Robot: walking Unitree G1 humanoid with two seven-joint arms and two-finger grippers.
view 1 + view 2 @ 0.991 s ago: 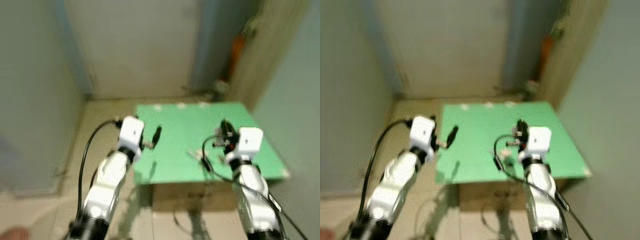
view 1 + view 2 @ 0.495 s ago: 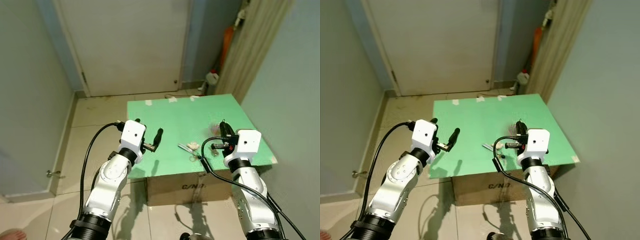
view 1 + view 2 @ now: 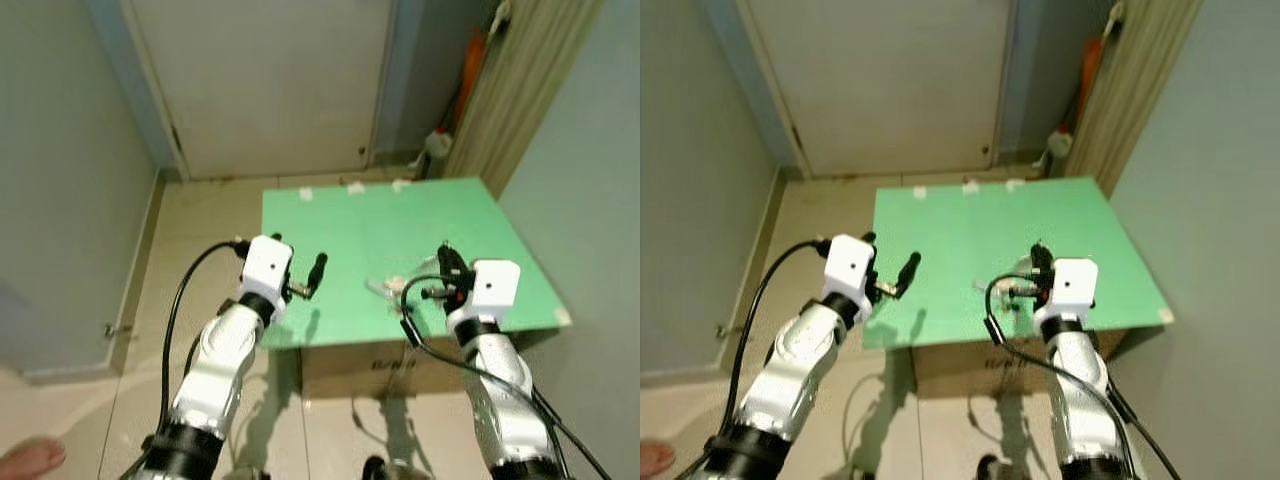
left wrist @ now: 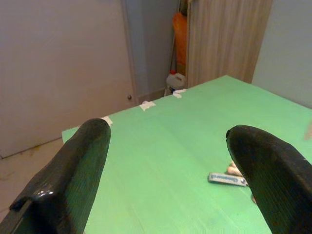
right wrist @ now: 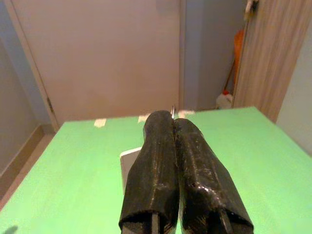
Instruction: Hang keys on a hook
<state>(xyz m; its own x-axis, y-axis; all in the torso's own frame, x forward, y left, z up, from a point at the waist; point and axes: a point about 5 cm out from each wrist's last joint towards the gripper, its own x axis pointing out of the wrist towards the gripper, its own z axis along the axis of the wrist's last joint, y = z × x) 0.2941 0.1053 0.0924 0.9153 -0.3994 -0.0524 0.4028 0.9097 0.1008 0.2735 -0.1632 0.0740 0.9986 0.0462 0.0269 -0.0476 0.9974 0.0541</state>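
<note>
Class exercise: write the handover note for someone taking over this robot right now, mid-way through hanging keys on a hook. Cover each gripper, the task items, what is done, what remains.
Left gripper: open, holding nothing, held at the near left edge of the green table.
Right gripper: fingers pressed shut, over the table's near right part; a thin metal tip and a pale tab show past them, so it may hold something.
Keys: a small metal bunch lying on the table between the grippers.
Done: nothing hung.
Left: confirm the grasp, locate a hook, hang the keys.

Even indoor light, slight overall blur, soft floor shadows.

Keys (image 4: 228, 178) on green table (image 4: 161, 161)
</note>
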